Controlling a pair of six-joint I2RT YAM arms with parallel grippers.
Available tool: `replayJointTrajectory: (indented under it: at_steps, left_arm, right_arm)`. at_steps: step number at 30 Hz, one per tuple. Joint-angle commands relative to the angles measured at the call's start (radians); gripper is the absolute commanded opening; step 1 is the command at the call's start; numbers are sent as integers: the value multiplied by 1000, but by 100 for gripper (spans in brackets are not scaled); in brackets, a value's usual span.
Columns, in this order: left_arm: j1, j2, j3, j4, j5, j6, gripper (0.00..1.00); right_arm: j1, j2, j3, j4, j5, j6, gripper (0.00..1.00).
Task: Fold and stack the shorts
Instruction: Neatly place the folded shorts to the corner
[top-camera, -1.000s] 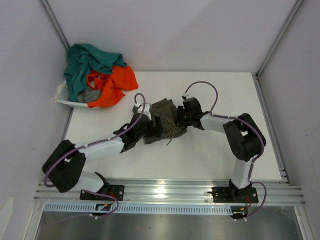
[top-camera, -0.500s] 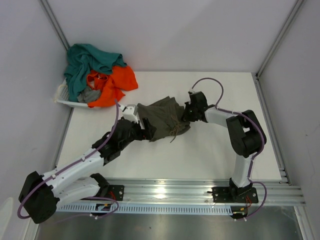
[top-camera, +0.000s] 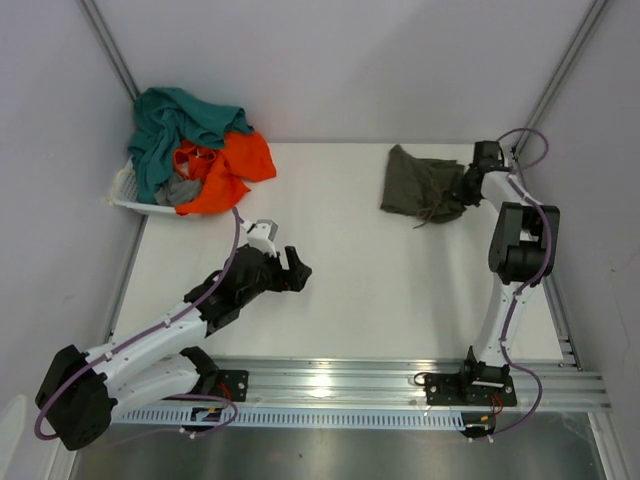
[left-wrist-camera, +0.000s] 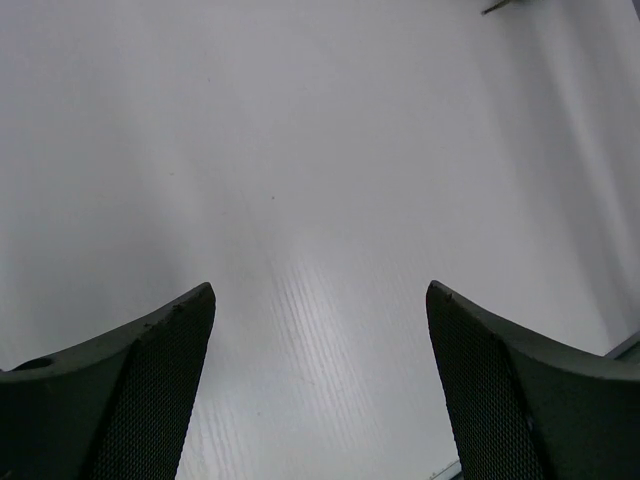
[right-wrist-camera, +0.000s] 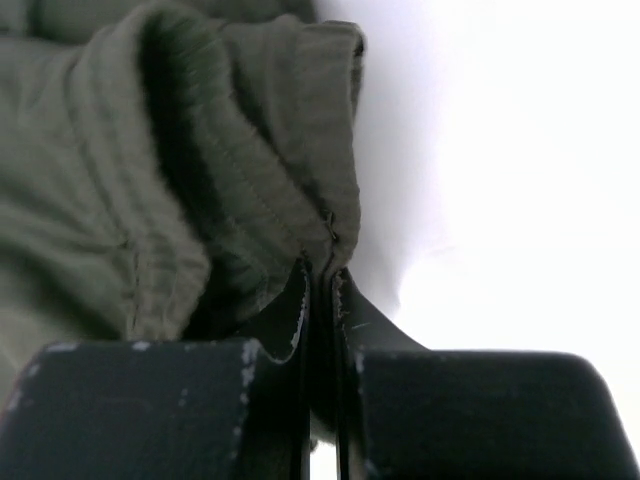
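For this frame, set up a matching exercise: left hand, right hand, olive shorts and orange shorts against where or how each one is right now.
Column 1
1. left hand
2. right hand
3. olive shorts
4. orange shorts

Column 2
A. heaped on the white basket at the far left corner
B. open, nothing between the fingers, over bare table
C. shut on a ribbed cloth edge
D. bunched at the far right of the table

Pairs: 1-B, 2-C, 3-D, 4-A

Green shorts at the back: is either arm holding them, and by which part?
The right gripper pinches the olive-green shorts by a ribbed, stitched edge, apparently the waistband. The left gripper is open and holds nothing.
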Motion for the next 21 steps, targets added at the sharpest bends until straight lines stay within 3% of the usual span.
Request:
replayJointTrajectory:
  at_steps: [1,4,5,9,14,21]
  left_arm:
    - [-7,-25,-17,22,18,-17,88]
    - [-9,-21,-22,68,28,-17,87]
    - [-9,-16,-20,77,33,-16,87]
    - [-12,6,-5,89,42,-13,87]
    - [-15,-11,-23,86,42,-16,87]
    - [-22,-59,-38,65,44,-17,87]
  right_arm:
    - [-88,6,103,-145,193,6,0]
    - [-160,-79,-42,-49,193,101,0]
    - [-172,-115,-168,-12,182,176,0]
    - [-175,-271,-423,221,199,370,0]
    - [-110,-311,-544,292,210,634,0]
    - [-25,-351,-801,624,286,1053,0]
